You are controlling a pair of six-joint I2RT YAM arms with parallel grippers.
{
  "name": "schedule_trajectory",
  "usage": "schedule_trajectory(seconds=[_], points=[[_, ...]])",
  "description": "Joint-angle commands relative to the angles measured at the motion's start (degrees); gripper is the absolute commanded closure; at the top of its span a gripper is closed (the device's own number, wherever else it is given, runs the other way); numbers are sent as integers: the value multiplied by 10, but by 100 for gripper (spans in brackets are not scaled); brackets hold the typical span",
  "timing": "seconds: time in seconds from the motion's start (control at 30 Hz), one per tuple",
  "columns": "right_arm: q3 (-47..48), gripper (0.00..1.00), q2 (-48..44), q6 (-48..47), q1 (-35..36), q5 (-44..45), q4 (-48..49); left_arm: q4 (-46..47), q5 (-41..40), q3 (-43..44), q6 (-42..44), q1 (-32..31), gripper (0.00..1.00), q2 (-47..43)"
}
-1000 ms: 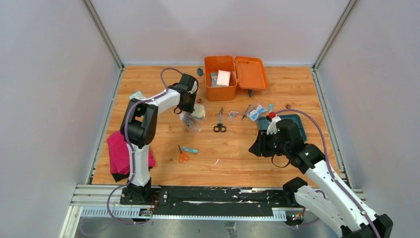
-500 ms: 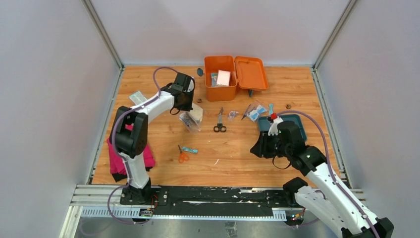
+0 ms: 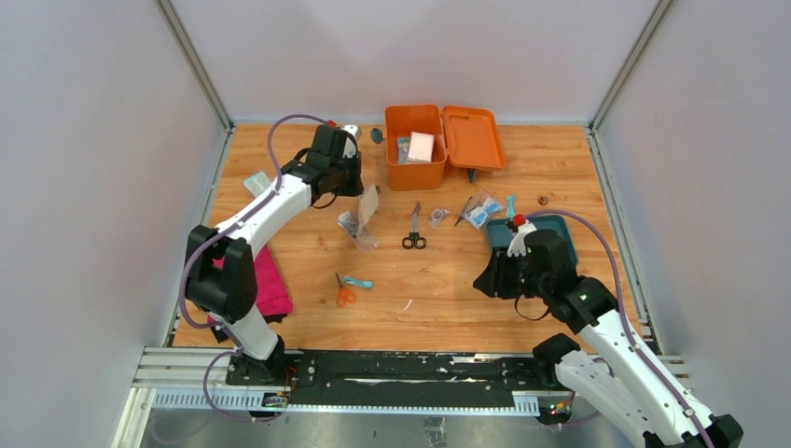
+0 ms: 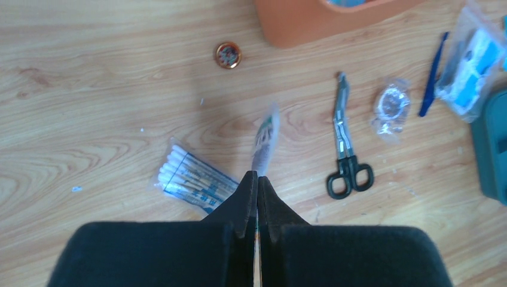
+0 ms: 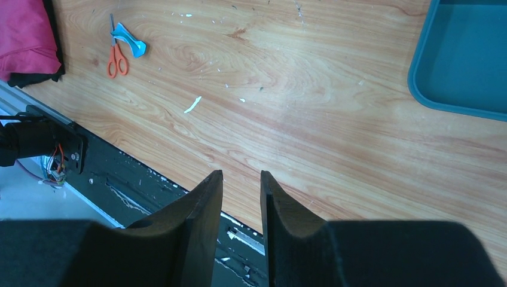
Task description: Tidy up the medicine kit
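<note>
The medicine kit (image 3: 415,170) is an orange box at the back of the table with its lid (image 3: 473,137) swung open to the right and white and blue items inside. Its front wall shows at the top of the left wrist view (image 4: 317,21). My left gripper (image 3: 358,191) is shut on a thin flat white packet (image 4: 265,140), which I see edge-on above the wood. The packet hangs left of the kit in the top view (image 3: 369,203). My right gripper (image 5: 241,176) is open and empty, well above the front right part of the table.
A cotton swab bag (image 4: 191,179) lies below the packet. Black scissors (image 4: 345,149), a bagged tape roll (image 4: 391,107), small blue packets (image 3: 478,213) and a teal tray (image 3: 557,227) lie to the right. Orange scissors (image 3: 344,291) and a pink cloth (image 3: 269,285) lie front left.
My left arm has lifted the white packet off the swab bag and risen almost straight up. My right arm has barely moved.
</note>
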Motion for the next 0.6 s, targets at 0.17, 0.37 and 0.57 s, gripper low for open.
schedule_trajectory(seconds=[0.17,0.37,0.57], points=[[1,66,-7,6,-1,14,-21,1,64,105,-47,-3,100,-29],[4,66,-6,4,-1,16,-23,-24,46,156,-34,-3,98,-4],[4,65,-9,3,-1,17,-27,-37,-12,93,7,-3,39,12]])
